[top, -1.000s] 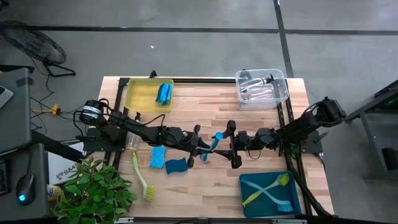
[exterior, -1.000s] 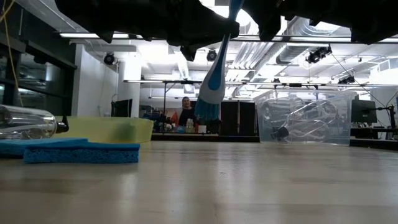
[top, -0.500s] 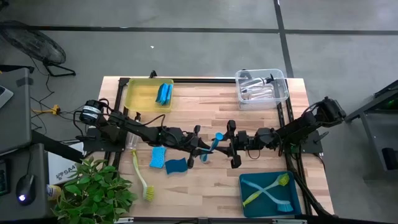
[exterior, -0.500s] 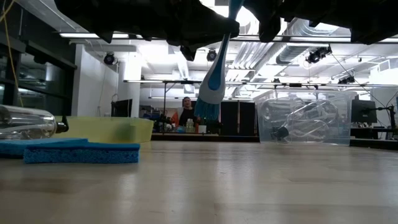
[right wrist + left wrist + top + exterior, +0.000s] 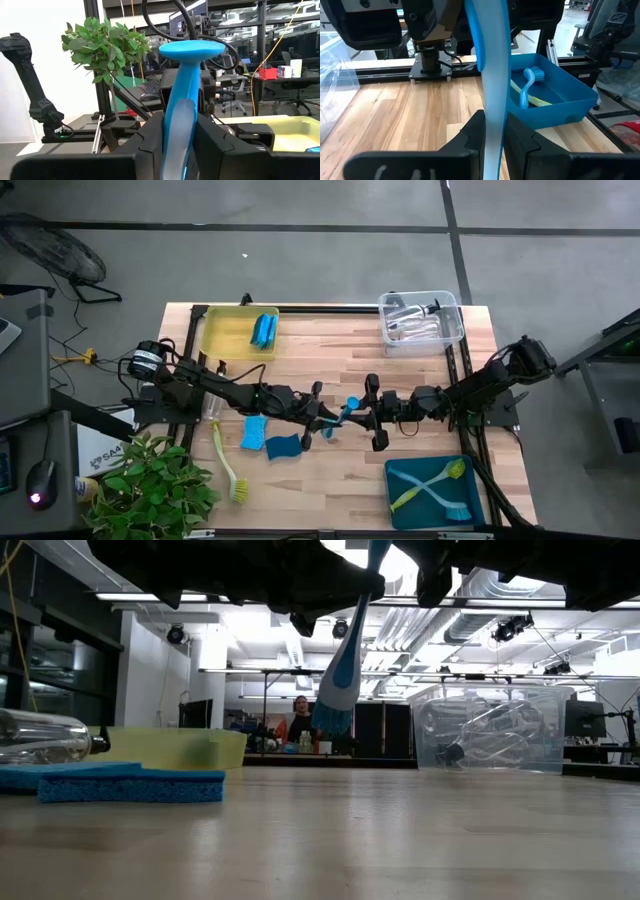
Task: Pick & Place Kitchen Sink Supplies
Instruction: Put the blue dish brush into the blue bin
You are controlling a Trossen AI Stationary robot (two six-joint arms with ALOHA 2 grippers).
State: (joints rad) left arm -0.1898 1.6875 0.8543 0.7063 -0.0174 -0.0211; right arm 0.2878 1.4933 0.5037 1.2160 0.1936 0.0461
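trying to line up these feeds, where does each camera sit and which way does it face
High: overhead, straight down on the table; both arms.
Low: tabletop height, facing the room; arms overhead.
Left wrist: faces the teal bin; own fingers.
Right wrist: faces the plant; own fingers.
All four share the blue brush, between both tools.

The wooden table (image 5: pixel 330 360) carries a yellow bin (image 5: pixel 240 333) at its far left corner, a clear bin (image 5: pixel 421 321) at its far right corner and a teal bin (image 5: pixel 433 491) at its near right corner. Two blue sponges (image 5: pixel 270 438), a clear bottle (image 5: pixel 213 408) and a yellow-green brush (image 5: pixel 228 464) lie near its left edge.
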